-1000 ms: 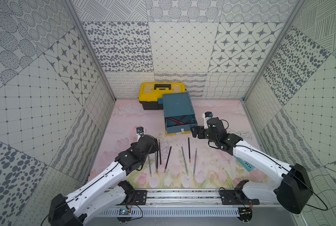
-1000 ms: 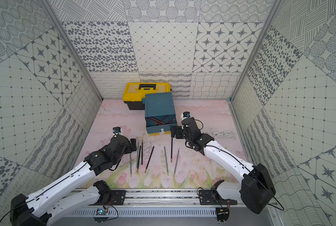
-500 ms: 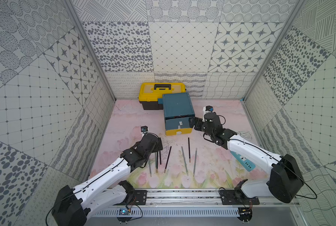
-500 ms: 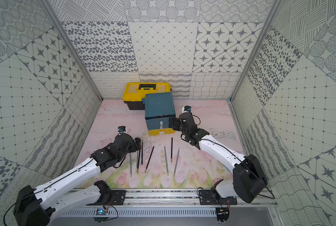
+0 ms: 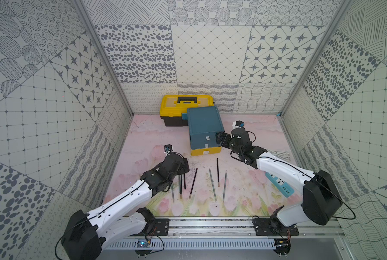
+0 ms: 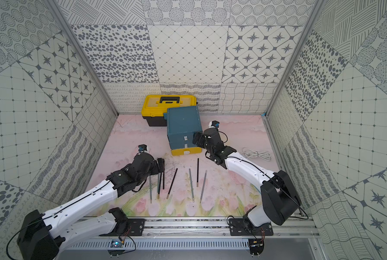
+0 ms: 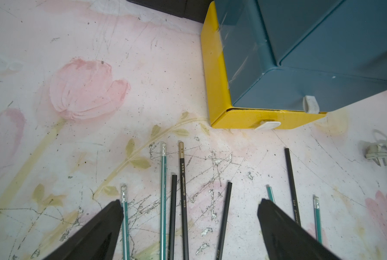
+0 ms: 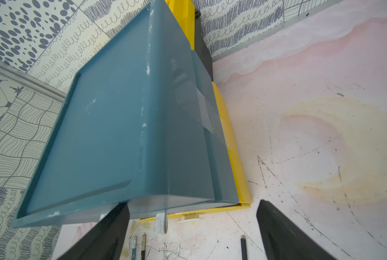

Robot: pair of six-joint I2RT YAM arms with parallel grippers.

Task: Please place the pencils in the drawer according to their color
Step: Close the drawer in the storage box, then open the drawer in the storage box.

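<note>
The teal drawer [image 5: 205, 128] cabinet stands at the back of the mat with all three fronts pushed in, the lowest one yellow [image 5: 206, 151]. Several pencils [image 5: 212, 184] lie side by side on the mat in front of it, green-silver [image 7: 163, 191] and black [image 7: 182, 191]. My left gripper [image 5: 184, 167] hovers open over the leftmost pencils, which run between its fingers [image 7: 98, 231]. My right gripper [image 5: 220, 139] is open at the cabinet's front right corner, holding nothing. In the right wrist view a white tab [image 8: 162, 221] hangs between the fingers [image 8: 111, 227].
A yellow toolbox [image 5: 187, 105] with a black handle stands behind the cabinet, touching it. A white cable [image 6: 256, 154] and its plug [image 7: 376, 154] lie on the right of the mat. A blue power strip [image 5: 279, 186] lies under my right arm.
The top drawer, open a second ago with reddish pencils inside, is now shut. My right gripper moved in to the cabinet's front. My left gripper moved slightly right over the pencils.
</note>
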